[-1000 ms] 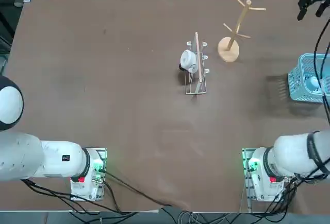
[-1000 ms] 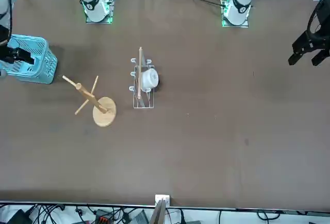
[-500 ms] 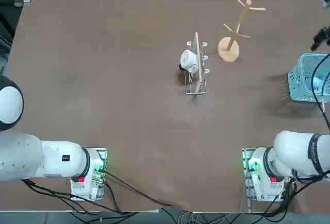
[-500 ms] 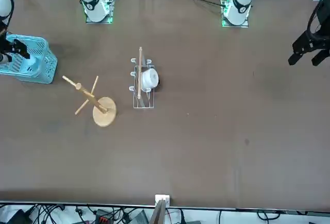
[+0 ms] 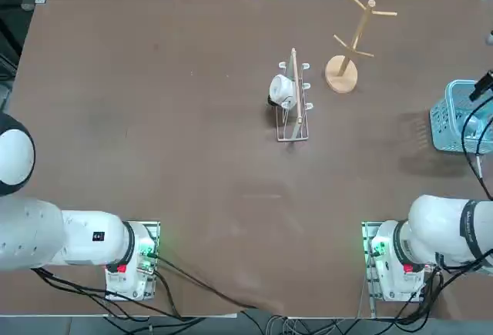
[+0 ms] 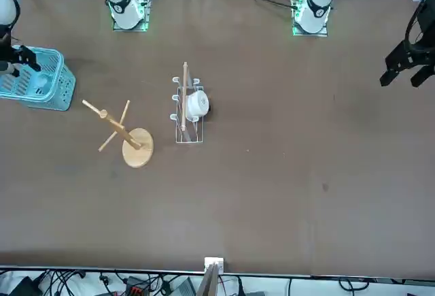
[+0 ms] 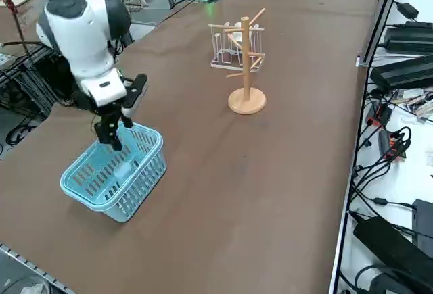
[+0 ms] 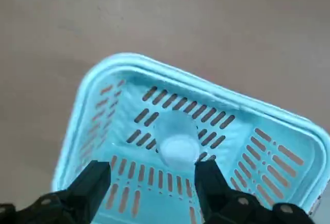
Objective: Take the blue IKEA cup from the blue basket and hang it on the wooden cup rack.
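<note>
Pale blue cup lies in basket under spread gripper

Small pale sky-blue plastic cup [image 8: 178, 145] sits inside the light blue slotted plastic basket [image 7: 145, 172] at the worktop's right edge. Right gripper [image 8: 152, 185] hangs above it, fingers spread. Light wooden cup rack [image 5: 348, 50] stands near the far edge.

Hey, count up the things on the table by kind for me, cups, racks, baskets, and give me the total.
Cups: 2, the blue IKEA cup and a white mug
Racks: 2, the wooden cup rack and a metal wire rack
Baskets: 1, the blue basket, with the open right gripper above it
Total: 5
</note>
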Controlling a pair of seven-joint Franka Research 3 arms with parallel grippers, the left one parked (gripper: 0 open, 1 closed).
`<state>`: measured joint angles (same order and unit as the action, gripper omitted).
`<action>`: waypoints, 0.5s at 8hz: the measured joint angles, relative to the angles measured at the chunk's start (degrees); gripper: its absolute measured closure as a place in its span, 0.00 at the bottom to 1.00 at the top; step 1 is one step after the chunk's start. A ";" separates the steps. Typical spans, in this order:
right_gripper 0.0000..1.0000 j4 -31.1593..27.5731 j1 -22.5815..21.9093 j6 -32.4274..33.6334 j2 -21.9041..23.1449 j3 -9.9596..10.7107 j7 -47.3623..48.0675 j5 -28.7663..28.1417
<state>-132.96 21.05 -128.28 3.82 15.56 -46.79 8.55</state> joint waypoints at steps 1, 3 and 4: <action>0.00 -0.29 0.47 -1.45 -1.31 0.81 -0.95 -0.02; 0.00 -0.37 2.16 -4.89 -4.61 1.07 -1.69 -0.04; 0.00 -0.41 2.90 -6.41 -6.43 1.10 -2.55 -0.93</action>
<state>-133.38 23.95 -134.69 -2.61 16.66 -49.34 7.62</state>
